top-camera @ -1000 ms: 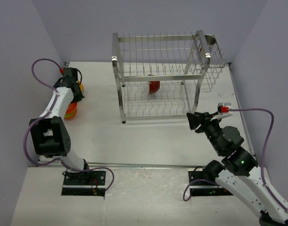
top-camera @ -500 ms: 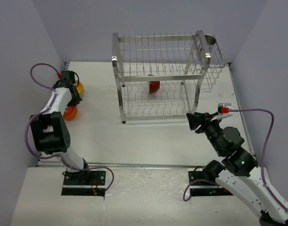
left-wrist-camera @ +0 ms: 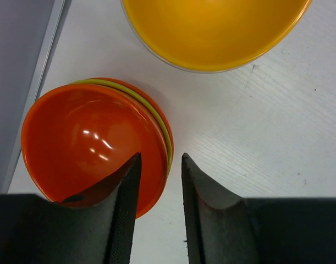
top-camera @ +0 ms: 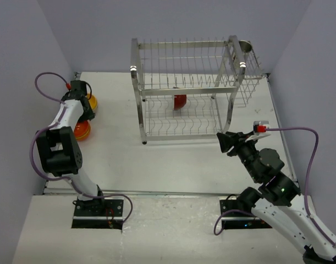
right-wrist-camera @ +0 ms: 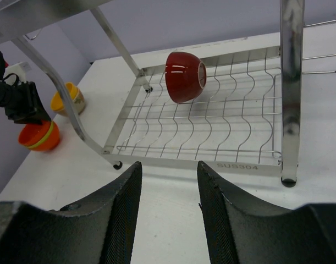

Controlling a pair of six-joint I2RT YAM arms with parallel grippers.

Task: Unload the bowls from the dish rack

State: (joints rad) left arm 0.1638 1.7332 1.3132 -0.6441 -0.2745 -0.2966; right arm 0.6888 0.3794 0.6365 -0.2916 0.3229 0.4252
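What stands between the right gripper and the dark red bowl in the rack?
Nothing solid that I can see. The right gripper faces the open front of the dish rack. The dark red bowl lies tilted on the lower shelf, behind only the low front rail. The upper tier overhangs the path.

Left arm point(top-camera: 66, 118) stretches to the overhead frame's left edge, left gripper point(left-wrist-camera: 157, 212) pointing down with fingers slightly parted, while right arm point(top-camera: 266, 170) bends at lower right, right gripper point(right-wrist-camera: 168, 214) spread.
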